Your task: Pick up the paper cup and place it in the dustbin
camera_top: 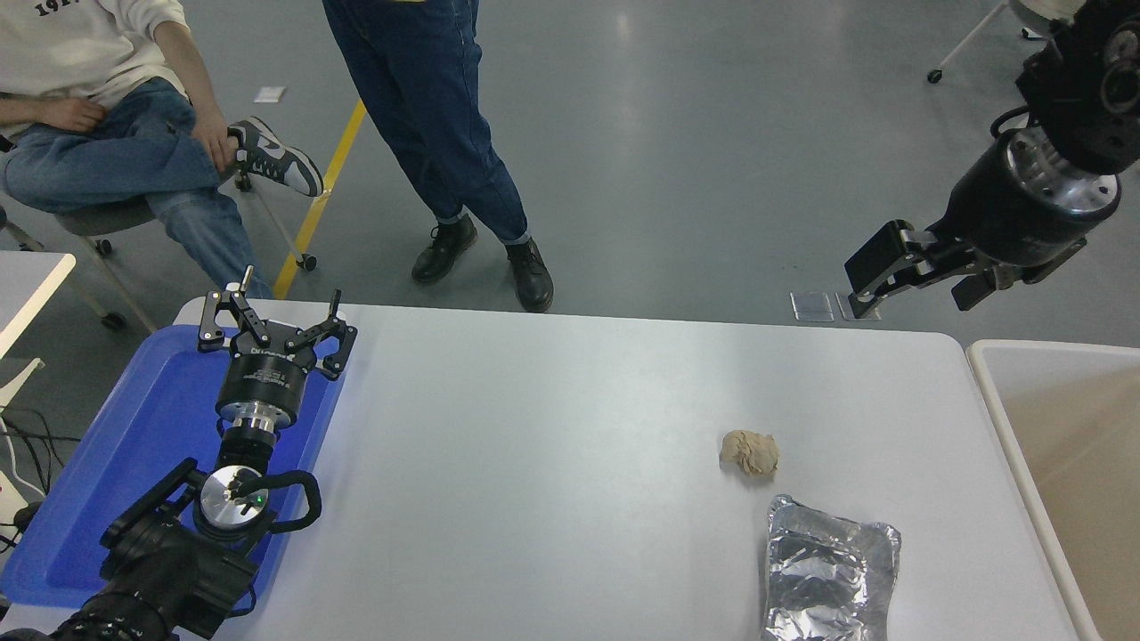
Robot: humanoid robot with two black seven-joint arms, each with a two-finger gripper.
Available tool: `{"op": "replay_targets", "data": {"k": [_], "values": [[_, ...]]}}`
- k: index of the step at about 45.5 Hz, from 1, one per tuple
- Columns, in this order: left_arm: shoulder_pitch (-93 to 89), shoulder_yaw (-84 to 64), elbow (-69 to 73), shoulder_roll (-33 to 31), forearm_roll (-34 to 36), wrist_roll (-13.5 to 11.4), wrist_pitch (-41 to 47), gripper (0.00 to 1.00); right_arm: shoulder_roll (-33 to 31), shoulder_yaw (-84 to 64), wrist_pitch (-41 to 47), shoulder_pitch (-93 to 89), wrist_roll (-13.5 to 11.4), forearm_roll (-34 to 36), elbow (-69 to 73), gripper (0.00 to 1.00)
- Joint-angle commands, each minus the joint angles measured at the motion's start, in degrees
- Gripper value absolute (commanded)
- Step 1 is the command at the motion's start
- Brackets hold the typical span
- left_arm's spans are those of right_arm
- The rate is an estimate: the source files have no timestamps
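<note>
White table [552, 427], grey floor, two people at far side. Right gripper [908, 283] raised above the table's far right corner, jaws apart, holding nothing. Left gripper [272, 328] wide open over blue tray [116, 445]. Dustbin [989, 374] at right edge; paper cup not visible.

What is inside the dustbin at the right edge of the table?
The visible part of the dustbin shows only bare beige interior. No paper cup is seen there, but most of the bin lies outside the picture.
</note>
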Motion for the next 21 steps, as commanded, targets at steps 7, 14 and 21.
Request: {"op": "replay_targets", "data": {"k": [7, 14, 21], "values": [[-0.1, 0.0, 0.0, 0.0, 0.1, 0.1, 0.0, 1.00, 1.8, -2.3, 0.0, 0.5, 0.0, 1.6, -0.7, 1.00], [-0.1, 0.1, -0.1, -0.1, 0.1, 0.2, 0.0, 1.00, 1.6, -5.7, 0.0, 0.7, 0.0, 3.1, -0.8, 1.00], [-0.1, 0.1, -0.1, -0.1, 0.1, 0.2, -0.1, 1.00, 1.6, -5.7, 0.0, 0.7, 0.0, 2.6, -0.6, 1.00]]}}
